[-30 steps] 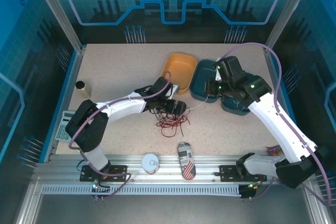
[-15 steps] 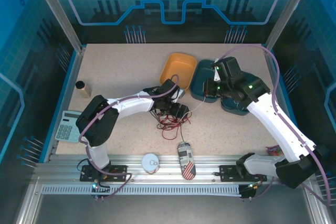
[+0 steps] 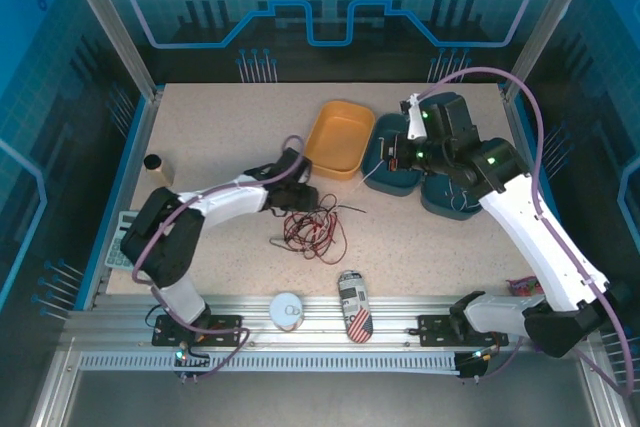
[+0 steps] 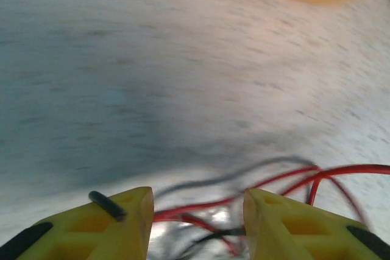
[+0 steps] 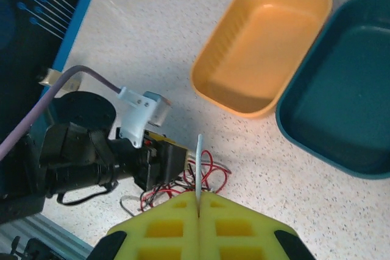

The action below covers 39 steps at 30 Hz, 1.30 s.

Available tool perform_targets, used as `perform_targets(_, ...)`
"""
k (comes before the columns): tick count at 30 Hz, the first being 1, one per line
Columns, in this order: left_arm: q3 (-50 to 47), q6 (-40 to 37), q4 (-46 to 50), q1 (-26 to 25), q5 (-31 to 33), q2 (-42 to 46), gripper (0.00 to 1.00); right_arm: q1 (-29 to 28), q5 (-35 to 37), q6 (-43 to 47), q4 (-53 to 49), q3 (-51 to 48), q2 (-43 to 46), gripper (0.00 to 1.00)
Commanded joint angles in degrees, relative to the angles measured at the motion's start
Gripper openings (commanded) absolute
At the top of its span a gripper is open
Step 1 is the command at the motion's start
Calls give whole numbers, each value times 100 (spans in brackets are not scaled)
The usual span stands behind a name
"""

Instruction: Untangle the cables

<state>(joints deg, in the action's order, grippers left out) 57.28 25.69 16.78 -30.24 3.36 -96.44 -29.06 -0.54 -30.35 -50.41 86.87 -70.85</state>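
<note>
**A:** Entry — where do the cables [image 3: 312,231] sit?

**B:** In a loose red-and-black knot on the table [image 3: 220,137], near the front and just short of the orange tray [image 3: 341,137]. One white strand [image 5: 198,162] leads out of the knot and up toward the right arm.

**A:** Claws?

**B:** The right gripper [image 5: 199,196] has its fingers pressed together with the white strand pinched between them, high above the table beside the teal tray [image 5: 341,101]. The left gripper [image 4: 198,204] is low over the knot. Its two yellow fingers stand apart, with red and black loops in the gap and one black end lying over the left finger. Nothing looks pinched there.

**A:** Risks from here?

**B:** Three, as I judge it.
- If the left fingers shut on several loops at once, pulling would tighten the knot rather than open it.
- The right grip is on a very thin strand, so a sharp tug could slide it out of the pads — or drag the whole bundle along if the left side isn't holding it down.
- The black end on the left finger could snag and ride along when that arm lifts.

**A:** Anything you can't make out?

**B:** The left wrist view is blurred, so I can't say which strand crosses which.
</note>
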Motion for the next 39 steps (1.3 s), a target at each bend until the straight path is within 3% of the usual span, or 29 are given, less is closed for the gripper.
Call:
perform_targets(1,-398,472,-315,432,230,402,44,41,-146,208,265,352,254,0)
perform_targets(6,-512,607,-532,767,60,452,45,38,-465,287,533,641,395,0)
perform_targets(14,-690,669,-1137,791,-693,939,54,6,-863,180,588,781,216,0)
perform_targets(19,-1043,34,-1322,792,-808,1713,65,-3,-994,170,453,846,49,0)
perform_targets(24,-1611,-1166,-1744,792,-1611,2450,76,-13,-1190,160,510,831,-96,0)
perform_targets(27,-2007,-1852,-2277,735,-2066,2655,87,-12,-1300,163,550,873,-230,0)
perform_targets(29,-2174,-2084,-2701,645,-2102,2615,90,-7,-1351,140,581,900,-316,0)
perform_targets(32,-2220,-2058,-3340,458,-1988,2292,86,-21,-1419,101,646,888,-369,0)
perform_targets(39,-1644,-2495,-3652,-343,-1958,1175,83,-27,-1414,48,682,754,-350,0)
